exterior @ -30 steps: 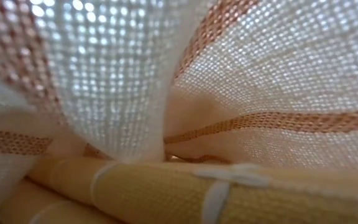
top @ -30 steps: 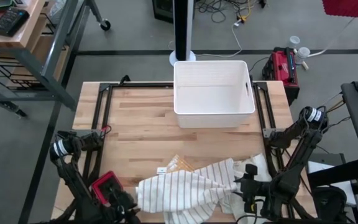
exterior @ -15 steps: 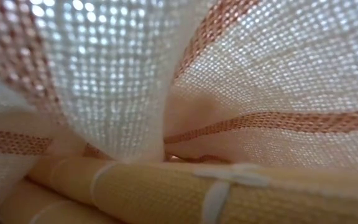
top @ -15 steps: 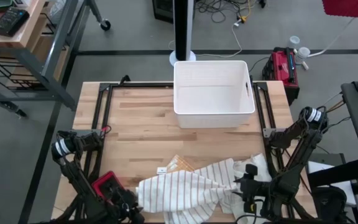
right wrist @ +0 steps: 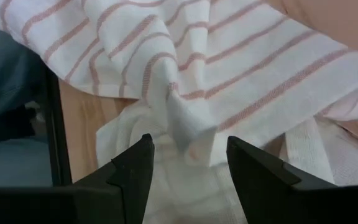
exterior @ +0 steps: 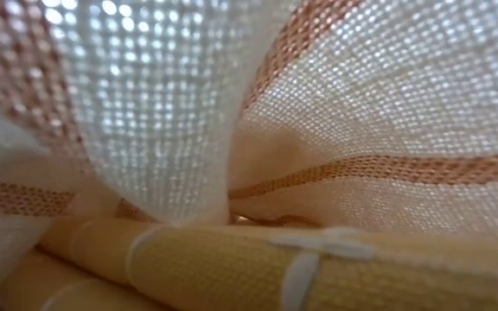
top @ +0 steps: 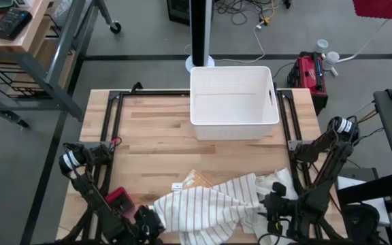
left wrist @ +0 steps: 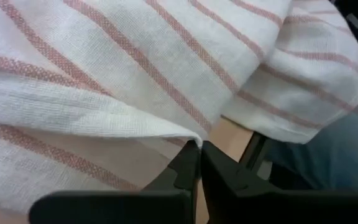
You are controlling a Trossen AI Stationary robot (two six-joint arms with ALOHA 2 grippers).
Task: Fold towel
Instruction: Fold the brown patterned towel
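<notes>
We see the striped towel [top: 206,207] lying crumpled on the wooden worktop [top: 148,136], near its front edge, stretched between our two arms. The left end effector [top: 150,223] sits at the towel's left end, and in the left wrist view its two dark fingers [left wrist: 188,167] are pressed together with the towel's folded edge meeting their tips; we cannot tell how much cloth is actually pinched between them. The right end effector [top: 272,206] is at the towel's opposite end, and in the right wrist view its fingers [right wrist: 132,165] stand wide apart with a small raised peak of the striped cloth just ahead of the gap, not clamped. A plain white cloth [right wrist: 166,186] lies under the towel beside the right end effector. Well beyond both end effectors, toward the far side of the worktop, stands an empty white bin [top: 233,102]. Just beyond the towel, between it and the bin, a yellowish woven mat [top: 197,180] pokes out from under the fabric. The low view is filled by towel weave draped close over that mat.
</notes>
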